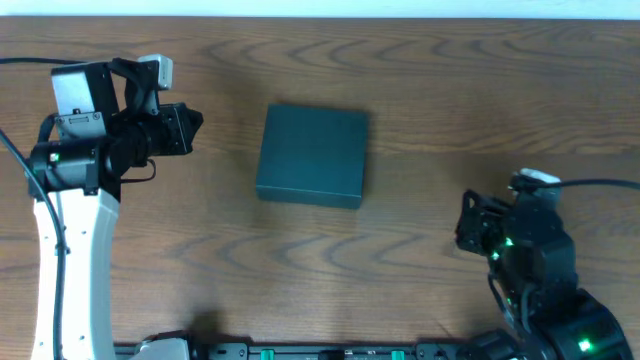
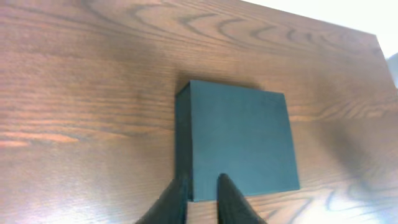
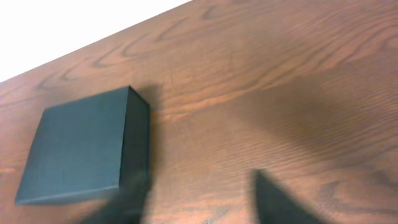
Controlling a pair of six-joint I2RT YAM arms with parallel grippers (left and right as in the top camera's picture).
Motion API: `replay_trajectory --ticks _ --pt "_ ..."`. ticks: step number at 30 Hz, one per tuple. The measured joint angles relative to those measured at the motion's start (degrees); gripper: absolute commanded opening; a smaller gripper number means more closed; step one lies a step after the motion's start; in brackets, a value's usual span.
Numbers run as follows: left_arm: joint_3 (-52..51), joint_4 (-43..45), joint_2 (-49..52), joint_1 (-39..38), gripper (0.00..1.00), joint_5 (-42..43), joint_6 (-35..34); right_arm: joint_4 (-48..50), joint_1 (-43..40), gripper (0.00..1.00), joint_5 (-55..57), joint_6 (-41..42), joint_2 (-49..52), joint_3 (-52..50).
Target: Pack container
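The container (image 1: 312,156) is a dark teal-black rectangular box lying flat with its lid down in the middle of the wooden table. It also shows in the left wrist view (image 2: 239,134) and the right wrist view (image 3: 81,146). My left gripper (image 1: 192,128) hovers to the left of the box, pointing at it. In its wrist view the left gripper (image 2: 202,186) has its fingers close together with nothing between them. My right gripper (image 1: 466,222) is to the lower right of the box. In its wrist view the right gripper (image 3: 199,186) is open wide and empty.
The brown wood-grain table (image 1: 450,90) spreads around the box. The left arm's white link (image 1: 75,260) runs along the left side. The right arm's base (image 1: 560,300) sits at the front right. A black rail (image 1: 300,352) lines the front edge.
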Motion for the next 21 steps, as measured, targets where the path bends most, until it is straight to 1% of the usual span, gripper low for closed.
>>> replay_trajectory --ticks 3,9,21 --pt "0.0 -0.4 -0.2 0.0 0.95 -0.3 0.0 -0.3 -0.4 0.99 -0.7 -0.2 0.0 0.0" --pt "0.0 -6.4 -0.1 0.0 0.95 -0.5 -0.9 -2.3 -0.4 0.99 -3.7 -0.2 0.0 0.0" --pt "0.0 -6.8 -0.2 0.0 0.95 -0.5 -1.0 -2.5 -0.4 0.99 -4.9 -0.2 0.0 0.0"
